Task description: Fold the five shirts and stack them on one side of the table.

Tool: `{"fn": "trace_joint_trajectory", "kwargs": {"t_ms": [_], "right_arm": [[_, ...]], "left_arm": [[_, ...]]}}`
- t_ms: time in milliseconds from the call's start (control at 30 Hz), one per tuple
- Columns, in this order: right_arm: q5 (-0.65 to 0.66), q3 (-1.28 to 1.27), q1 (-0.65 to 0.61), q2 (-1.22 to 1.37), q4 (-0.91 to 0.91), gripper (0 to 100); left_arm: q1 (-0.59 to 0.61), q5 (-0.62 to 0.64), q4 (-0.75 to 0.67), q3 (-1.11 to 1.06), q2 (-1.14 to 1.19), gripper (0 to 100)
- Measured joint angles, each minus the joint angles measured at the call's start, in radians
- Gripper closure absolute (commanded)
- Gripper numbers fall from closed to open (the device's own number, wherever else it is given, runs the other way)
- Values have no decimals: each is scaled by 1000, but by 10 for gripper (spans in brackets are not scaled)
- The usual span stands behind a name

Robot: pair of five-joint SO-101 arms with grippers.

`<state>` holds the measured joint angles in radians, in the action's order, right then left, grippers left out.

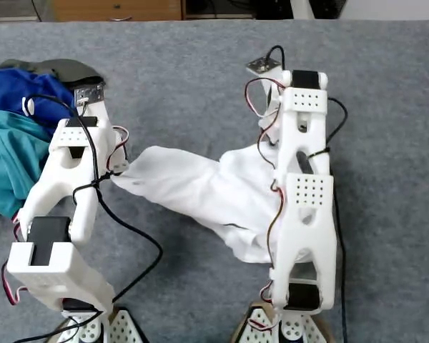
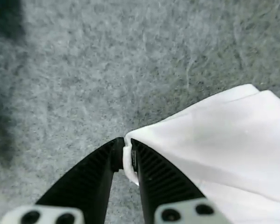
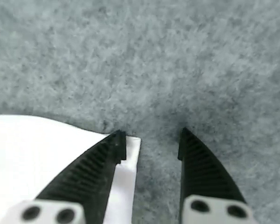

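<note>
Left tool [image 2: 127, 158] is clamped narrow on a corner of the white shirt [image 1: 193, 189], which lies crumpled on the grey desk [image 1: 186, 86], its length running across between both arms. Right tool [image 3: 151, 140] stands wide at the far corner, one finger on cloth, the other on bare desk, so it looks best placed for the next pinch. Blue and teal shirts [image 1: 14, 136] lie beyond the left arm.
</note>
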<state>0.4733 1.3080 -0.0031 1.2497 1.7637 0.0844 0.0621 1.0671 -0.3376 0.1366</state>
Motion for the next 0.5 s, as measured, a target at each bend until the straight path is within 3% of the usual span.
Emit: {"fn": "trace_joint_trajectory", "kwargs": {"t_ms": [133,300,500], "right_arm": [[9,-15,0,-8,0,886],[11,-35,0,-21,0,826],[-15,-61,-3,-40,0,836]], "left_arm": [[0,0,0,0,0,981],[0,0,0,0,0,981],[0,0,0,0,0,981]]}}
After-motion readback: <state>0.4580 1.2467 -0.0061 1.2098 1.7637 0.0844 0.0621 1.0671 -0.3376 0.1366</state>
